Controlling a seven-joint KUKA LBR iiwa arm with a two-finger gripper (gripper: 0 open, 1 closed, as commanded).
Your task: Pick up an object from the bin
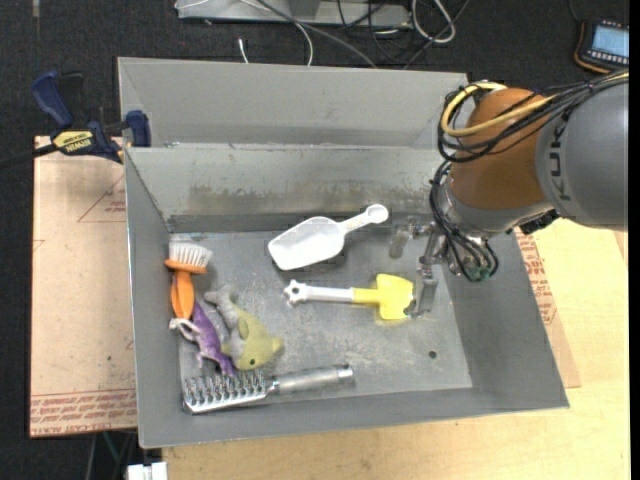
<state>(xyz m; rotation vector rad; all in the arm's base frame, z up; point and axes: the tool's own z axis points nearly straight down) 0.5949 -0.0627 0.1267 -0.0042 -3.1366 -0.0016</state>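
Observation:
My gripper (416, 278) hangs low in the right half of the bin, open, with nothing between its fingers. One fingertip (427, 303) stands right against the right edge of the yellow head of a toy spatula (393, 297). Its white handle points left across the bin floor. Just above and left of it lies a white plastic scoop (308, 242) with its handle toward the gripper.
Along the left wall lie an orange brush with white bristles (184, 276), a purple toy lizard (205, 332) and a yellow-green soft toy (256, 347). A silver hairbrush (262, 387) lies along the front edge. The arm and its orange cover come in from the right.

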